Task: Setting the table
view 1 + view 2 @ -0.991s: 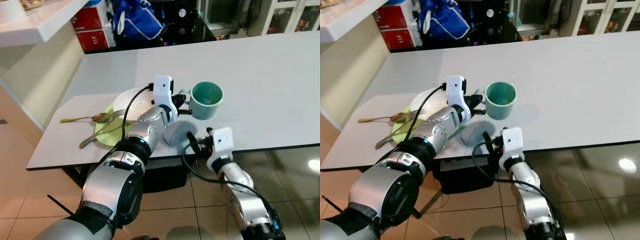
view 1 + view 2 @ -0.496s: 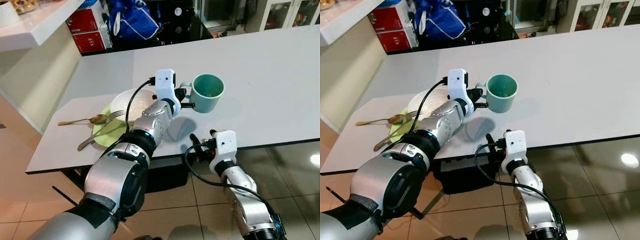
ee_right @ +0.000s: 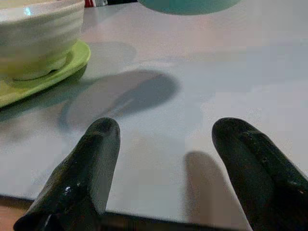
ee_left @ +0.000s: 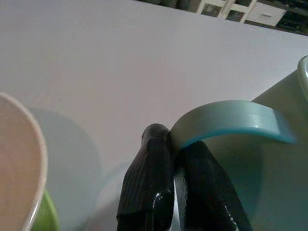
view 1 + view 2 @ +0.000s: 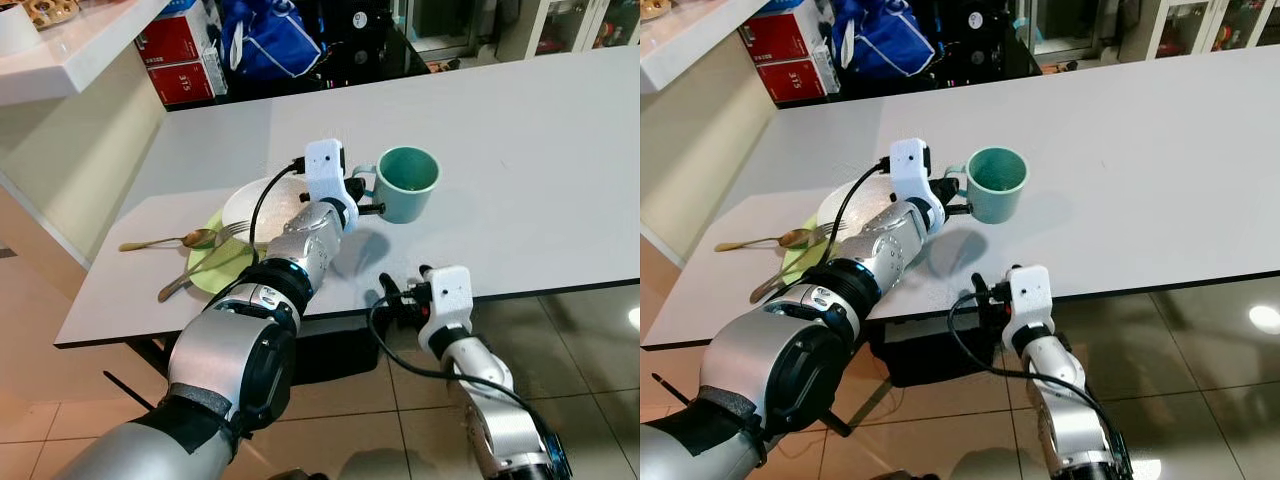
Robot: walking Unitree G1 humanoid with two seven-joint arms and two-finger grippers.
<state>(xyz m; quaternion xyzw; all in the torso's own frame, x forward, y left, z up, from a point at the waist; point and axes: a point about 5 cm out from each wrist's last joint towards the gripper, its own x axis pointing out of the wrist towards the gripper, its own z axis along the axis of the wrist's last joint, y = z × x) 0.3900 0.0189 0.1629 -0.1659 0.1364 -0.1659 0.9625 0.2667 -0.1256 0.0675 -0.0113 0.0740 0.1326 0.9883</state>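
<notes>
We see the left gripper (image 5: 368, 197) pinching the curved handle of the glossy teal mug (image 5: 408, 182) above the smooth white table (image 5: 520, 150), beside the ribbed bowl (image 3: 38, 36), while the right gripper (image 5: 402, 296) hangs with jaws apart at the table edge.

Long white table (image 5: 520, 150) stretches before me, near edge over tiled floor (image 5: 330, 420). Lying on table toward my left: green plate (image 5: 205, 272) with white bowl (image 5: 250, 205) set on it. Spoon's head rests on left rim of plate, handle reaching out over tabletop. Fork (image 5: 205, 262) rests across plate, handle end reaching onto tabletop.
</notes>
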